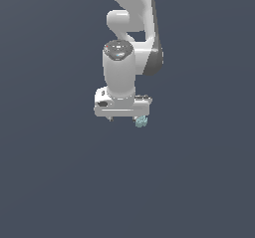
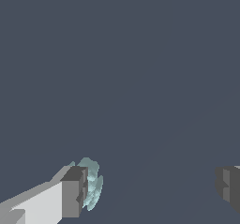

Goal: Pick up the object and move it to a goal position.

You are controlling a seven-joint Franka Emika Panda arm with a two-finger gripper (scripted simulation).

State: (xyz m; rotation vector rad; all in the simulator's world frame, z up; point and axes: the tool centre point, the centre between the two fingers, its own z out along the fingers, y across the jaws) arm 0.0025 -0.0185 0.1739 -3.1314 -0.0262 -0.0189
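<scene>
Exterior view: the white arm (image 1: 130,28) comes down from the top edge of the picture and ends in a pale, boxy gripper (image 1: 125,118) that points straight down at the plain dark grey-blue tabletop (image 1: 55,182). The body of the gripper is wide and flat, with a small dark slot on the side toward the exterior view's left. Two short finger stubs show under it, well apart from each other. The object (image 1: 141,121), a tiny pale teal-cyan lump with lighter flecks, sits right under the end of the gripper toward the exterior view's right, touching or just beside the finger there. It is far smaller than the gripper body above it.

Wrist view: two grey fingertips (image 2: 75,190) stand wide apart with a broad stretch of bare tabletop (image 2: 122,68) between them, so the gripper (image 2: 152,188) is spread, not clenched. The object (image 2: 92,183) lies against the inner face of one fingertip, bumpy and roundish, partly hidden behind that pad. The other fingertip is well apart from it, at the far side of the gap. Whether the lump rests on the tabletop or merely presses against the pad is hard to judge from this angle; it seems to lean on the pad face only. Nothing is clamped between the two pads.
</scene>
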